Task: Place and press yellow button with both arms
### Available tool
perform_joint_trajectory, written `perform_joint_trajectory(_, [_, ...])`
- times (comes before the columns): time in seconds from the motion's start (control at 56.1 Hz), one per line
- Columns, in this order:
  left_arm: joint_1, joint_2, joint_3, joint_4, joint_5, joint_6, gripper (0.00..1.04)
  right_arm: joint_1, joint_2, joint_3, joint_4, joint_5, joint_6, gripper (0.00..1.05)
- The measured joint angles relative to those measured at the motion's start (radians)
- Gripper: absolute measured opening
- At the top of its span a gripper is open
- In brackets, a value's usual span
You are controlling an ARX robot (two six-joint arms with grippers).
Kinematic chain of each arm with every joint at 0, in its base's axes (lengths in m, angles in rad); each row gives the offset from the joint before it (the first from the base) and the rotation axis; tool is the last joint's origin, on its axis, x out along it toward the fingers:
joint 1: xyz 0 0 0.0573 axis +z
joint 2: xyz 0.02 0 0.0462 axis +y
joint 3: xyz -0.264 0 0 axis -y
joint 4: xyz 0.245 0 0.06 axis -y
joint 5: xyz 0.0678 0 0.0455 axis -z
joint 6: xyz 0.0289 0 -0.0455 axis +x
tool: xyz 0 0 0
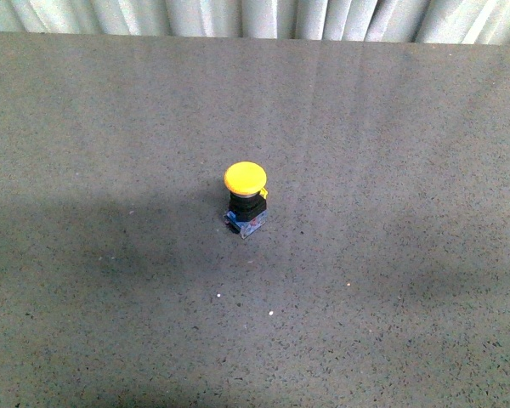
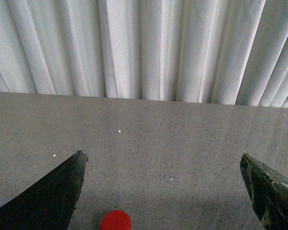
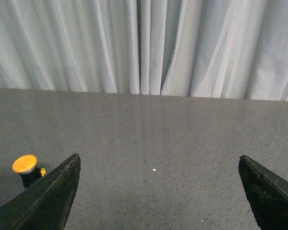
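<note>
The yellow button (image 1: 245,197) stands upright on the grey table near the middle of the front view, with a yellow domed cap, black collar and clear-blue base. It also shows in the right wrist view (image 3: 25,166), just outside one finger of my right gripper (image 3: 159,157), which is open and empty. My left gripper (image 2: 163,155) is open and empty; the yellow button does not show in its view. Neither arm shows in the front view.
A round red cap (image 2: 116,221) lies on the table at the edge of the left wrist view, between the fingers' spread. The grey speckled table (image 1: 391,280) ends at a white pleated curtain (image 1: 255,17) at the back.
</note>
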Motion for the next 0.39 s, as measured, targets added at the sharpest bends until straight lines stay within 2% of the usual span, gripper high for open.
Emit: perform_joint_trajectory(0.392, [0.0, 0.0, 0.0, 0.0, 0.0, 0.0, 0.96, 0.0, 0.0, 0.0, 0.0, 0.0, 0.0, 0.96])
